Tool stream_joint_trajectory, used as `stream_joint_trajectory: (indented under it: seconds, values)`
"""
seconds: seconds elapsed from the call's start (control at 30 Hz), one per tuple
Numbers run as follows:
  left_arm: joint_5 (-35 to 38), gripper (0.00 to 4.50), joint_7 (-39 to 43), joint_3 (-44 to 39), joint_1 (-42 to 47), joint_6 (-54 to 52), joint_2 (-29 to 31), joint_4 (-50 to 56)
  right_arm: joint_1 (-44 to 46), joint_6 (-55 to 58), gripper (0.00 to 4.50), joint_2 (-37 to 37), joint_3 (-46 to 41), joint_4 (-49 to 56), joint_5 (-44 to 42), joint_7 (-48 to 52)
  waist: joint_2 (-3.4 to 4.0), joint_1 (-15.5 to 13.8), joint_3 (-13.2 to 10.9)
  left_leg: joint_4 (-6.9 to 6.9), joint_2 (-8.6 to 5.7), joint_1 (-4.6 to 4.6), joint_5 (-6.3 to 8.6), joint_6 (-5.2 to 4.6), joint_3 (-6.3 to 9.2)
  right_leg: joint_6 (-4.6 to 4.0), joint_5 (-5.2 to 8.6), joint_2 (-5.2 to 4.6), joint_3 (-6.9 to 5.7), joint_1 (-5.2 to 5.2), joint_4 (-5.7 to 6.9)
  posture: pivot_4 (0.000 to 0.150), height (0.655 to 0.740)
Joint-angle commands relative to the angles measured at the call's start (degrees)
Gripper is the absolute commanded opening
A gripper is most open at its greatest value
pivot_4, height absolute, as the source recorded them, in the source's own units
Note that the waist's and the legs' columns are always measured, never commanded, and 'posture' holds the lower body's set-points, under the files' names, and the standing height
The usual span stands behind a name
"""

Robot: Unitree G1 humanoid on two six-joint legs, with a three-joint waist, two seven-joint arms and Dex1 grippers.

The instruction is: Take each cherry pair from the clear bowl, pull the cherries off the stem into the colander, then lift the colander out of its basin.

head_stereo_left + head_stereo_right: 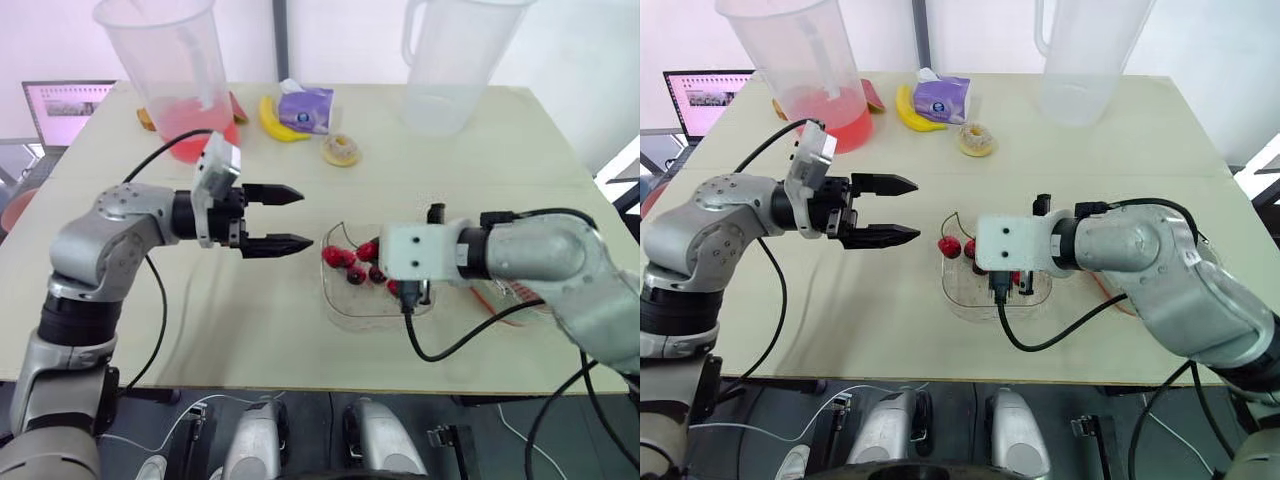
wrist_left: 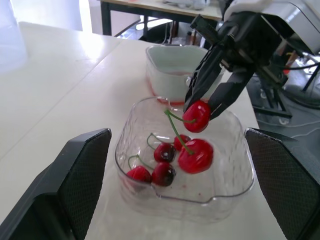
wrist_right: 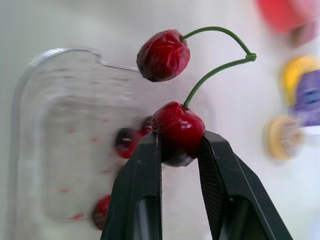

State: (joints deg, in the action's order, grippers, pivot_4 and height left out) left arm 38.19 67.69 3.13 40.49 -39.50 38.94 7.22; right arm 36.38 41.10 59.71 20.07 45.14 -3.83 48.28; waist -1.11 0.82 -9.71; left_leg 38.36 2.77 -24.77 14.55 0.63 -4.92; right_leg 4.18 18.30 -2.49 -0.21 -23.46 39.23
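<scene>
right gripper (image 3: pixel 180 141): your jaws pinch one cherry of a cherry pair (image 3: pixel 176 127) by its sides, over the clear bowl (image 1: pixel 340 306).
second cherry (image 3: pixel 163 55): free of the jaws and joined to the held one by the green forked stem (image 3: pixel 220 70). in the left wrist view it hangs lower, inside the bowl's rim.
left gripper (image 1: pixel 304 218): your jaws are spread wide with nothing between them. they hang above the surface (image 1: pixel 250 330), near the bowl on its left, tips pointing toward it.
clear bowl: sits on the surface between your two grippers. several more cherries (image 2: pixel 164 152) with stems lie on its floor.
basin (image 2: pixel 167 62): white, just beside the bowl on the side away from your left gripper.
far edge of the surface: a pitcher with red liquid (image 1: pixel 170 70), an empty pitcher (image 1: pixel 450 60), a banana (image 1: pixel 272 122) and a purple packet (image 1: pixel 305 108), all well apart from the bowl.
</scene>
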Motion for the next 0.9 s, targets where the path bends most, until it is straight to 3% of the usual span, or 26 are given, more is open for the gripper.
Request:
stream_joint_trajectory:
  seconds: [0.03, 0.33, 0.73, 0.83, 0.9]
  values:
    - [-0.38, 4.50, 1.36, 1.56, 2.71, -0.16, -1.34, -1.16, -1.36, -7.12, 0.56, 0.26, -2.25, 0.73, 5.76, -2.63, 0.00, -0.04, 0.00, 0.00, 0.00, 0.01, -0.01, 0.02, 0.00, 0.00, 0.00, 0.01, 0.00, 0.00, 0.01, 0.150, 0.7400]
    - [-1.98, 4.50, -0.14, 3.93, 7.16, -3.04, -5.76, -6.27, -5.16, -14.77, 0.56, -0.67, -1.58, -1.18, 14.66, -2.20, 0.00, -0.11, 0.00, 0.00, 0.00, 0.02, -0.03, 0.05, 0.00, 0.00, 0.00, 0.04, 0.00, 0.03, 0.00, 0.150, 0.7400]
    - [-0.39, 4.50, -2.95, 3.07, 7.89, -8.79, -8.34, -5.07, -6.99, -16.83, 0.56, -2.54, -2.99, -2.31, 18.69, 1.05, 0.00, -0.12, 0.00, 0.00, 0.00, 0.03, -0.05, 0.07, 0.01, 0.00, 0.00, 0.03, 0.00, 0.04, 0.00, 0.150, 0.7400]
    - [-0.39, 3.61, -3.29, 3.15, 7.41, -9.06, -8.43, -4.56, -7.21, -17.13, 0.56, -3.05, -3.44, -2.47, 19.25, 1.57, 0.00, -0.12, 0.00, 0.01, 0.00, 0.03, -0.05, 0.07, 0.01, 0.00, 0.00, 0.03, 0.00, 0.05, 0.00, 0.150, 0.7400]
    - [0.06, 2.57, -3.52, 2.87, 7.24, -9.58, -8.61, -4.25, -7.33, -17.43, 0.56, -3.07, -3.65, -2.71, 19.70, 1.92, 0.00, -0.12, 0.00, 0.01, 0.00, 0.04, -0.05, 0.08, 0.01, 0.00, 0.00, 0.03, 0.00, 0.05, 0.00, 0.150, 0.7400]
